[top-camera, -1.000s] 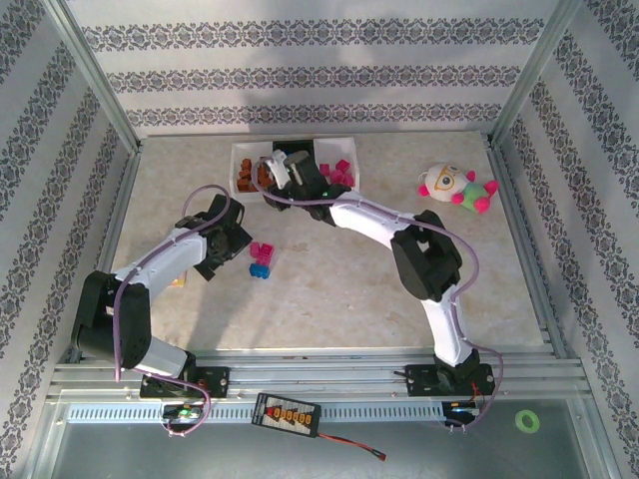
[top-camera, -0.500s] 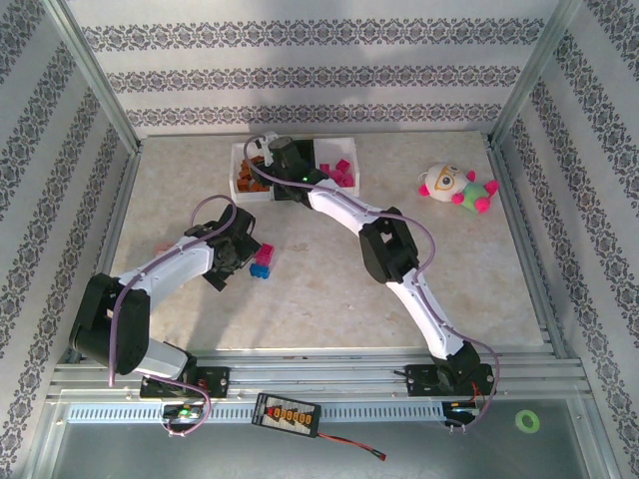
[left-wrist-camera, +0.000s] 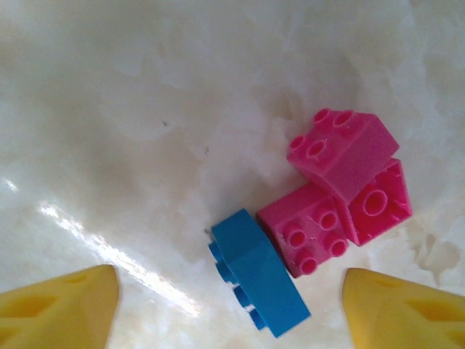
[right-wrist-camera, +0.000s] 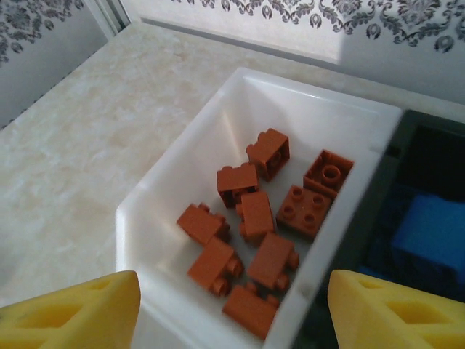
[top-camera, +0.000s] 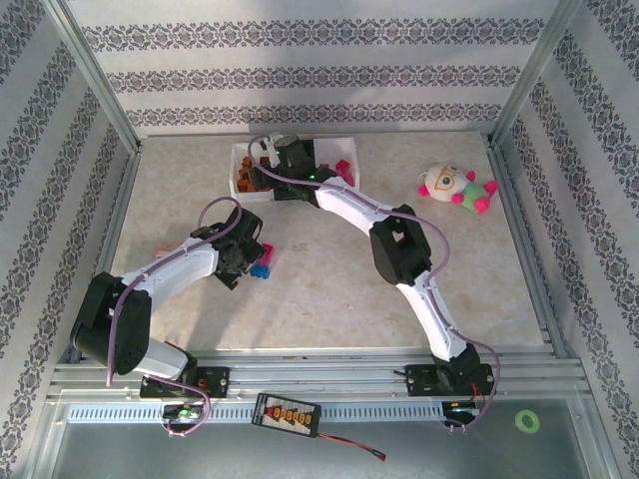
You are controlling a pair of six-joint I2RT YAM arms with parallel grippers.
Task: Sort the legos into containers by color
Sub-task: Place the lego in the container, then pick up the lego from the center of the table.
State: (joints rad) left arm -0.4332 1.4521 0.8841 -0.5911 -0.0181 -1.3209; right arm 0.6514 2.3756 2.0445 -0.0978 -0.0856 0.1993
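A blue lego [left-wrist-camera: 258, 273] lies on its side on the table, touching a cluster of pink legos [left-wrist-camera: 341, 182]. My left gripper [left-wrist-camera: 229, 313] hangs open over them, its yellow fingertips [left-wrist-camera: 58, 305] standing clear on either side of the blue one. From above, the left gripper [top-camera: 248, 259] sits beside these legos [top-camera: 262, 261]. My right gripper [right-wrist-camera: 232, 313] is open and empty above the left white container [right-wrist-camera: 182, 182], which holds several orange-brown legos [right-wrist-camera: 254, 218]. The black container [right-wrist-camera: 429, 160] beside it holds blue legos [right-wrist-camera: 432, 225]. The right white container [top-camera: 351, 160] holds pink legos.
A plush toy [top-camera: 454, 187] lies at the back right. Metal frame rails [top-camera: 519, 220] border the table on both sides. A black controller [top-camera: 288, 414] and a green ring [top-camera: 526, 421] rest on the near ledge.
The right gripper stayed over the left white container and opened. The left gripper moved right, over the loose legos, and its jaws narrowed.
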